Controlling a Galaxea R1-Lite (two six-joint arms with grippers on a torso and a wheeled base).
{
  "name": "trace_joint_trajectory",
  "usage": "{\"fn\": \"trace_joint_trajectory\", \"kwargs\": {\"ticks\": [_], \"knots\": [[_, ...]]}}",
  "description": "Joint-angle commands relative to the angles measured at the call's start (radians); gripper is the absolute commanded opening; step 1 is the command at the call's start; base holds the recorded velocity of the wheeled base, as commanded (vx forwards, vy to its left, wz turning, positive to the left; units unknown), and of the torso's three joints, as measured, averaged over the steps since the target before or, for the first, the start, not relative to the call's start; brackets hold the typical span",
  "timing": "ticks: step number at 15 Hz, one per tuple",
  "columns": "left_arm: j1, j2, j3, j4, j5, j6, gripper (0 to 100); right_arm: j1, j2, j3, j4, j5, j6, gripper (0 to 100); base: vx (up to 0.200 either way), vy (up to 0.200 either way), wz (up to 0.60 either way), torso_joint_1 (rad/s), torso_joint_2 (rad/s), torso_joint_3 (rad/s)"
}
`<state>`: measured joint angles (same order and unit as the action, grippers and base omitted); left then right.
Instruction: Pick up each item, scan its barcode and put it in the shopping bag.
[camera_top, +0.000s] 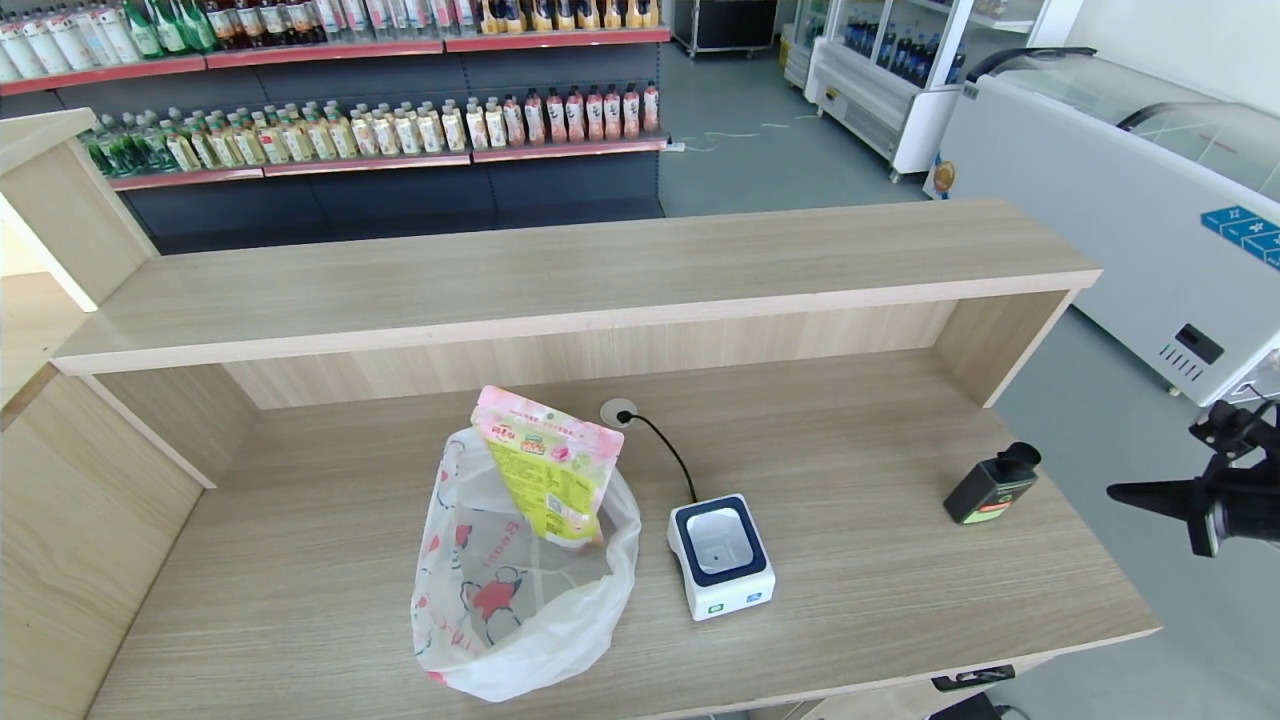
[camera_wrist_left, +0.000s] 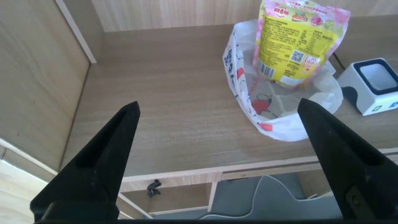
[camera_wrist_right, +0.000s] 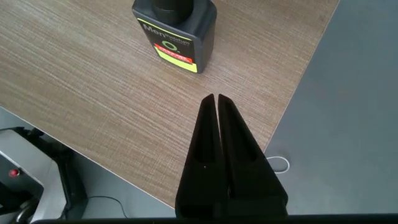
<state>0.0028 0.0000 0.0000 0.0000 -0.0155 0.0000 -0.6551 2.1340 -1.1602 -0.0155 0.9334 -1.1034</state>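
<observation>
The right gripper (camera_wrist_right: 216, 99), fingers pressed together on nothing, hangs past the counter (camera_wrist_right: 93, 106) edge, near a black bottle (camera_wrist_right: 175, 34). The left gripper (camera_wrist_left: 217, 112) gapes wide and empty, near the shopping bag (camera_wrist_left: 273, 121). A pink-green pouch (camera_wrist_left: 292, 43) stands in the bag, just beside the barcode scanner (camera_wrist_left: 373, 84).

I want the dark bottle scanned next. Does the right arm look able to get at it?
Probably yes: the right gripper hangs beyond the right edge of the counter, pointing at the dark bottle, with only bare wood between them. Its jaws are shut and would need to open first.
</observation>
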Motion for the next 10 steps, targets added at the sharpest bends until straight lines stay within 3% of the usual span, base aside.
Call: {"fn": "trace_joint_trajectory", "kwargs": {"ticks": [1,4,5,10], "knots": [[0.000,0.000,0.000,0.000,0.000,0.000,100,0.000,-0.006,0.011,-0.006,-0.001,-0.012,0,0.000,0.000,0.00,0.000,0.00,0.000],[0.000,0.000,0.000,0.000,0.000,0.000,100,-0.012,-0.063,0.024,-0.003,-0.001,-0.009,0,0.000,0.000,0.00,0.000,0.00,0.000],[0.000,0.000,0.000,0.000,0.000,0.000,100,-0.023,-0.074,0.025,-0.003,0.001,-0.006,100,0.000,0.000,0.00,0.000,0.00,0.000],[0.000,0.002,0.000,0.000,0.000,0.000,100,-0.040,-0.055,0.022,-0.006,0.001,-0.015,100,0.000,0.000,0.00,0.000,0.00,0.000]]}}
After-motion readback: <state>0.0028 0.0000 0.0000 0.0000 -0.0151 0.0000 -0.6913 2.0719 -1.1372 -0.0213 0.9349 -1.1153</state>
